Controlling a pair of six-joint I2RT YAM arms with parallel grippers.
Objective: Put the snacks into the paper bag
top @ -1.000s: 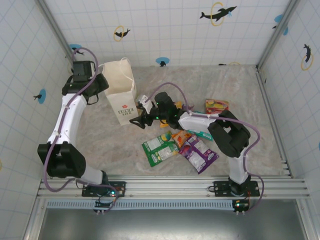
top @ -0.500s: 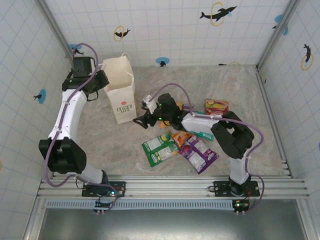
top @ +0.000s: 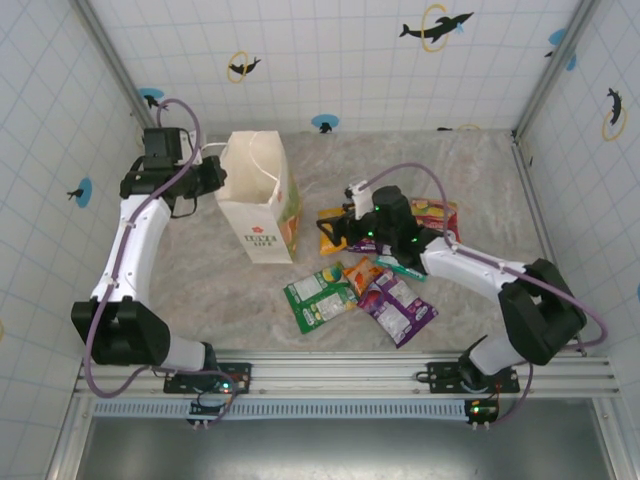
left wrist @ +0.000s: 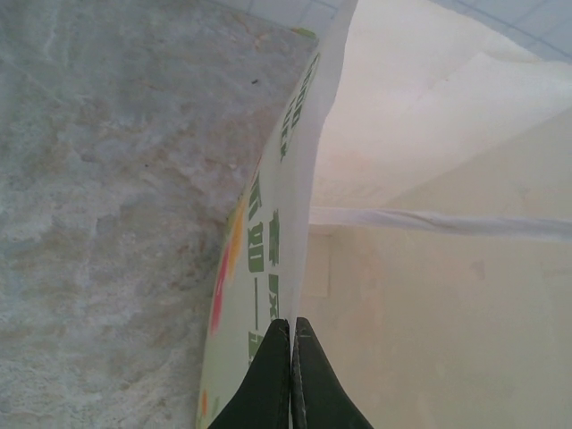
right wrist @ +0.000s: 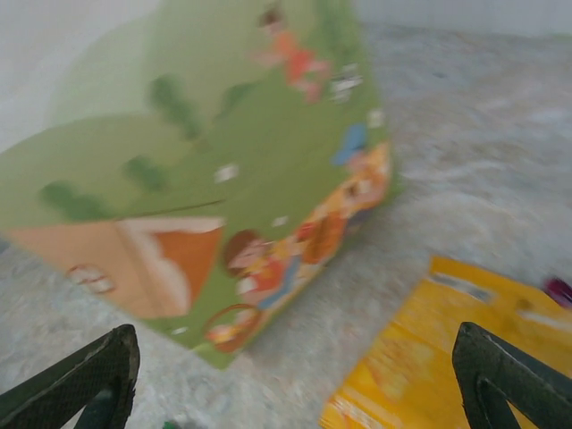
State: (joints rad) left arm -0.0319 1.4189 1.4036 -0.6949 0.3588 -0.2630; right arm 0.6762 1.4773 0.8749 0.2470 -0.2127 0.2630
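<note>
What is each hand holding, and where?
The left hand pinches the paper bag by its side wall's top edge; the right hand is open, holding nothing.

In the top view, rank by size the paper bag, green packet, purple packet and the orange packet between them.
1. paper bag
2. green packet and purple packet, about alike
3. orange packet

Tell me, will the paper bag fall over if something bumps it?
Probably yes: the paper bag stands tall and narrow, so a bump could tip it. Its thin wall looks floppy. The left hand pinching its rim likely steadies it.
</note>
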